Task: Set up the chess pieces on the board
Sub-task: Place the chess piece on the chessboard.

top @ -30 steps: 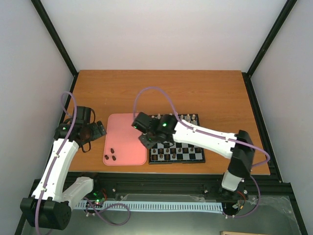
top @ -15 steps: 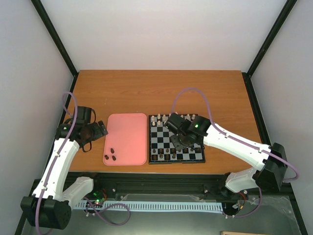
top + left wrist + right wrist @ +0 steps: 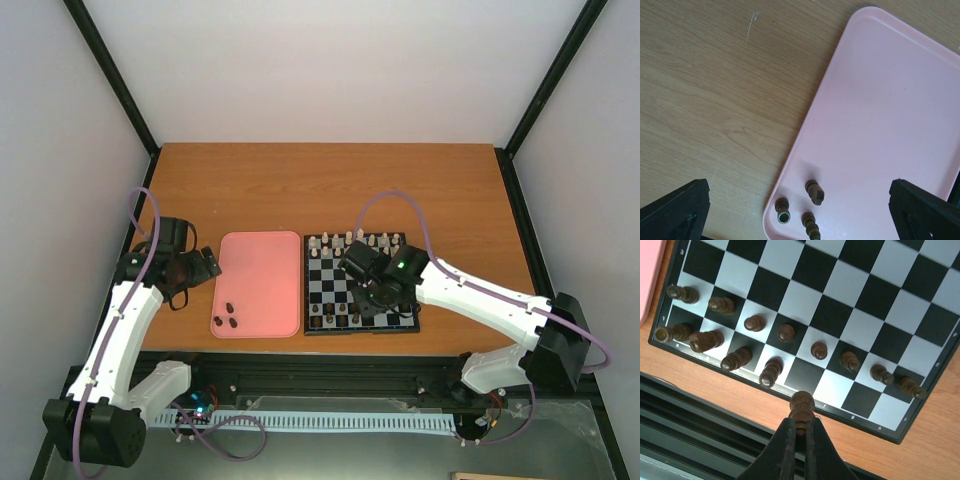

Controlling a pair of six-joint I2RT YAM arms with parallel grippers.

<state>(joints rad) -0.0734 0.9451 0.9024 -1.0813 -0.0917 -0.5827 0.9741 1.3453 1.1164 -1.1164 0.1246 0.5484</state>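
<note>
The board (image 3: pixel 801 376) lies under my right gripper (image 3: pixel 801 424), which is shut on a dark brown chess piece (image 3: pixel 802 407) hanging over the board's near rim, by the empty near-row squares. Several dark chess pieces (image 3: pixel 754 323) stand in the two near rows. From above, the right gripper (image 3: pixel 381 300) is over the near middle of the board (image 3: pixel 325 281). Three dark pieces (image 3: pixel 814 192) lie in the near left corner of the pink tray (image 3: pixel 890 100). My left gripper (image 3: pixel 799 201) hangs open above them, holding nothing.
Cream-white pieces (image 3: pixel 356 240) line the board's far rows. The pink tray (image 3: pixel 262 270) sits directly left of the board. My left arm (image 3: pixel 125 320) stands at the table's left edge. A black rail (image 3: pixel 700 410) runs along the table's near side.
My right arm has swung right from the board's left side to its near middle, carrying the dark piece. The left arm has not moved.
</note>
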